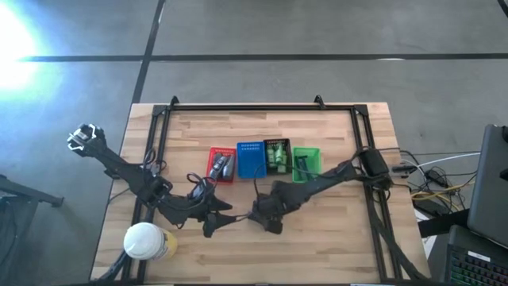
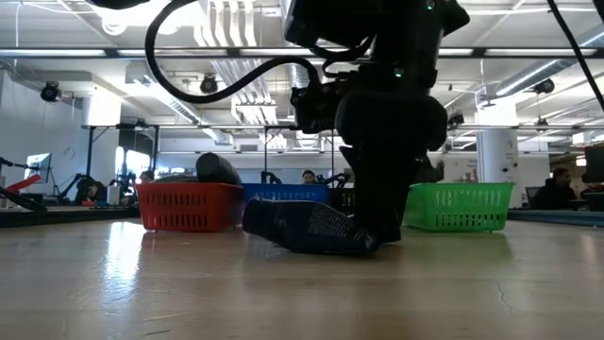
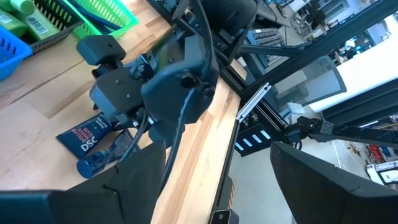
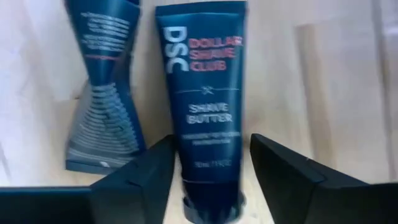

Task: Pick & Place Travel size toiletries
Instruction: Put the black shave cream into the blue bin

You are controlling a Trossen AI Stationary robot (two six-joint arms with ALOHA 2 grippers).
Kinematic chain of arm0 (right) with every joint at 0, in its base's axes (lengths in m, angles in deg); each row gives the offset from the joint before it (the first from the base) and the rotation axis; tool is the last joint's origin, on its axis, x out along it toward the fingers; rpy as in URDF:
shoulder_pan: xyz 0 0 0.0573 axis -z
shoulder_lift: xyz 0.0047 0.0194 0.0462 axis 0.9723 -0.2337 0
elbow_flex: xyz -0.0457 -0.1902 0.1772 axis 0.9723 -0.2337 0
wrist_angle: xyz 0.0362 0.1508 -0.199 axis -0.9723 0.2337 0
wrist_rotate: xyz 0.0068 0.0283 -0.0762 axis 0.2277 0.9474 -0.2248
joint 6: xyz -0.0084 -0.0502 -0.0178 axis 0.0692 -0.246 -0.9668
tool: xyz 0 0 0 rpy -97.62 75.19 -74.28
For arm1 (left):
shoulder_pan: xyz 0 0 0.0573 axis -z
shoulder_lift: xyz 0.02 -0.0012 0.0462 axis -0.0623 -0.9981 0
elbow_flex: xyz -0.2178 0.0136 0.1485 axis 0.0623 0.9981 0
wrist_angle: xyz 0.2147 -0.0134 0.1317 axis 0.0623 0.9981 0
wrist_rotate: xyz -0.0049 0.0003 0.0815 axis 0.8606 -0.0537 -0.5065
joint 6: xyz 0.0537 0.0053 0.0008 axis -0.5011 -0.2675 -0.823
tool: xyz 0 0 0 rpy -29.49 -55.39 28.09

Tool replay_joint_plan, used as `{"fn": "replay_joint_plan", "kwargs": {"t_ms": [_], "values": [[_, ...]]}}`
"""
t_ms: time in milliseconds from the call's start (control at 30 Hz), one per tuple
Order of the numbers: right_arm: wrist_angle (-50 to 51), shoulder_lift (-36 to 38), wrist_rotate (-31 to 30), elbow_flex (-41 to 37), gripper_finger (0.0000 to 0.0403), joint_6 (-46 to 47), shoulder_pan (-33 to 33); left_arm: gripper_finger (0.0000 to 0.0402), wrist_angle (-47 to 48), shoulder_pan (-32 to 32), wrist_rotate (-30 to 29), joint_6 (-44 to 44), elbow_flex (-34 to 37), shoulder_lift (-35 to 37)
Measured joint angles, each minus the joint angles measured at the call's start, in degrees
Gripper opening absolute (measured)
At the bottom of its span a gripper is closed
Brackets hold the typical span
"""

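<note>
Two dark blue tubes lie flat on the wood. In the right wrist view one tube (image 4: 202, 93) reads "Shave Butter", and a second tube (image 4: 102, 87) lies beside it. My right gripper (image 4: 211, 142) is open, low over the table, its fingers on either side of the first tube's cap end (image 4: 211, 205). In the high view it (image 1: 266, 216) sits near the table's middle front. My left gripper (image 1: 216, 221) is just to its left, open (image 3: 217, 152) and touching nothing. Grey tubes lie in the red basket (image 1: 221, 165) and green bottles in the black basket (image 1: 277, 154).
Four baskets stand in a row behind the grippers: red, blue (image 1: 252, 159), black and green (image 1: 305, 163). A big white-capped yellowish container (image 1: 147, 241) stands at the near left corner. A black frame (image 1: 254, 109) runs around the table. Bare wood lies to the near right.
</note>
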Motion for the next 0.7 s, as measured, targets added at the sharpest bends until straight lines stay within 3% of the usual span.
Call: {"fn": "replay_joint_plan", "kwargs": {"t_ms": [300, 400, 600, 700], "values": [[0.1, 0.1, 2.3, -0.2, 0.0112, -2.7, 0.7, 0.0294, 0.0, 0.0, 0.0, 0.1, 0.0, 0.0], [1.6, 1.1, 2.5, -0.1, 0.0097, -1.8, 0.7, 0.0294, -0.7, 0.0, 0.0, 0.1, 0.0, 0.0], [4.9, 7.7, 2.0, 0.2, 0.0096, 12.7, 0.7, 0.0294, -4.6, 0.7, 0.0, -5.2, 0.0, 0.7], [4.1, 11.9, -1.9, 0.2, 0.0100, 23.3, 0.9, 0.0294, -5.7, 1.8, 0.0, -6.6, -0.3, 1.5]]}}
